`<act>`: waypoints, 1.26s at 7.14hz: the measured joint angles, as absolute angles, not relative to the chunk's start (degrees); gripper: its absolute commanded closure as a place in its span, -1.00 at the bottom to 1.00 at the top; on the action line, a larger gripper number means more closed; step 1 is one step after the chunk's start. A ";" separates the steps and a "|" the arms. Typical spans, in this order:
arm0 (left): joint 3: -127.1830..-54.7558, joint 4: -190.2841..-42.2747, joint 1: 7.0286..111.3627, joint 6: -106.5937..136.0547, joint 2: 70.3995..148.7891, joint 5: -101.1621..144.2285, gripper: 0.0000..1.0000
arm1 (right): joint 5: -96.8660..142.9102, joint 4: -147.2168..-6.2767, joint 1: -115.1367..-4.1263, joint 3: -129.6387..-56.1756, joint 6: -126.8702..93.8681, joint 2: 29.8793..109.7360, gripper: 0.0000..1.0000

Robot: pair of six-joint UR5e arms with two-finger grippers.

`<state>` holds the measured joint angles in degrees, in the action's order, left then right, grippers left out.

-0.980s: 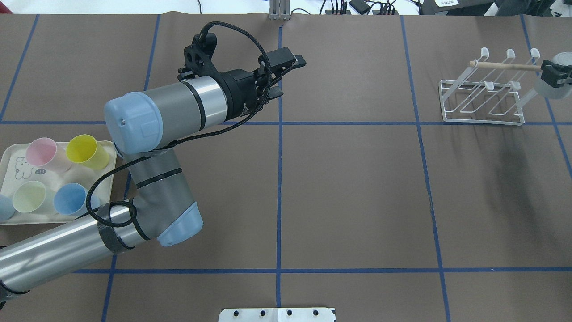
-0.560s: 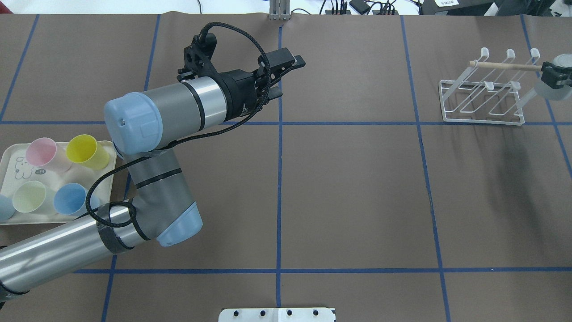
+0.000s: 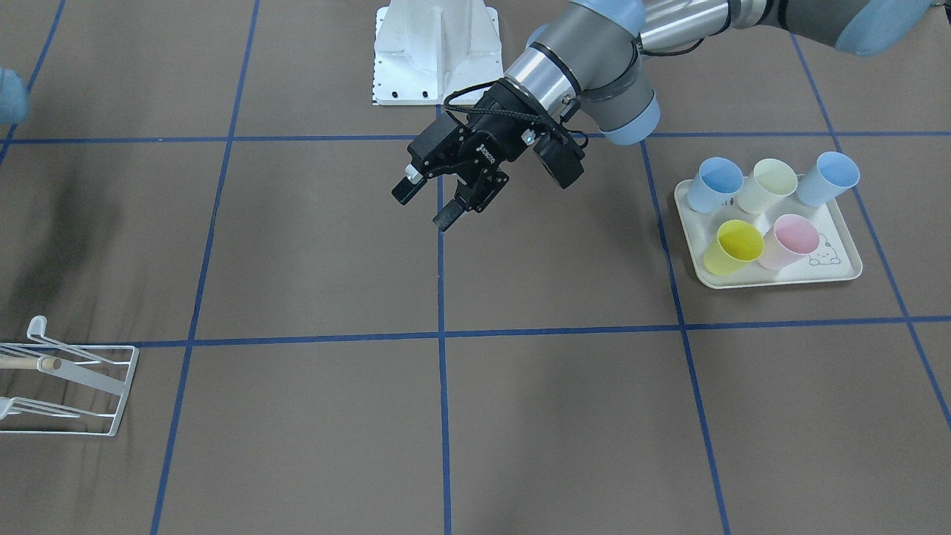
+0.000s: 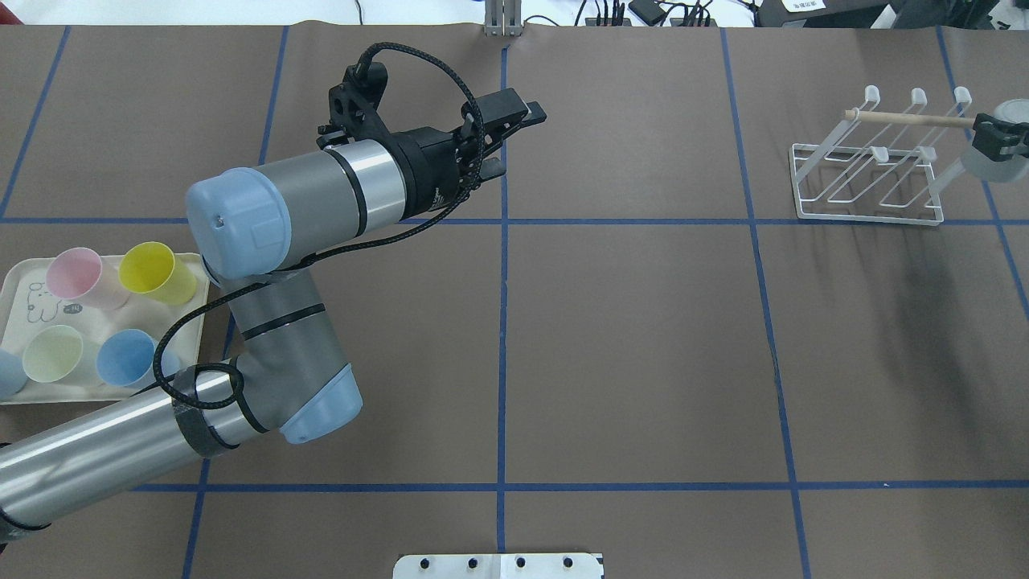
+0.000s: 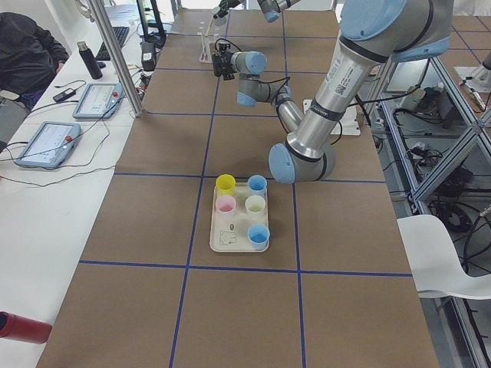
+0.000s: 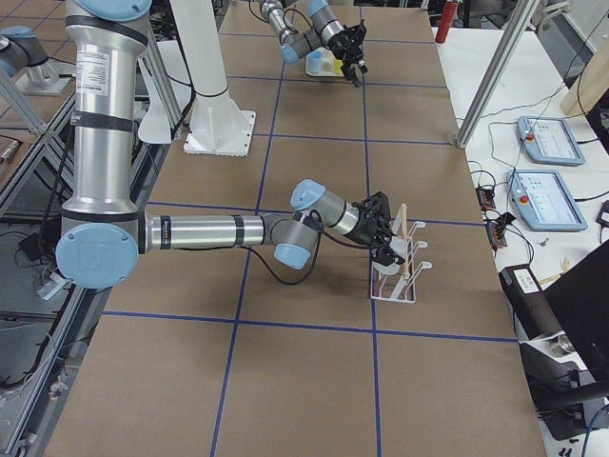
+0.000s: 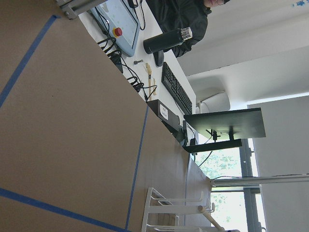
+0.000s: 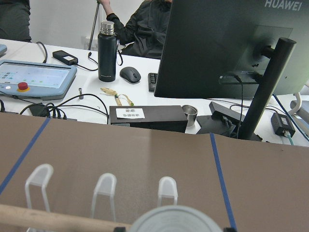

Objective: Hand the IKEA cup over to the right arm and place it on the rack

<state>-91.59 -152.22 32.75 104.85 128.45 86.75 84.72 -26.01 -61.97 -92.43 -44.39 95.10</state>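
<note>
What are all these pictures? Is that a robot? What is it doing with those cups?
Yes, it is a robot with two metal arms, filmed at one moment by six cameras: one above, one facing it, one at each table end, and a small one on each wrist. The brown table has blue lines. A tray holds five coloured cups. The left pincer is open and empty, up in the air. The right pincer holds a grey cup right beside the white wire rack, where it should go. The wrist pictures look odd because those cameras tilt with the arms.
</note>
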 measured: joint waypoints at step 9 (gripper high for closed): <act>-91.59 -152.86 32.46 104.86 127.31 86.72 -1.00 | 85.20 -25.93 -61.88 -91.87 -44.38 95.20 -0.99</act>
<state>-91.59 -152.86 32.46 104.86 127.31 86.72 85.20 -25.93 -61.88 -91.87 -44.38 95.20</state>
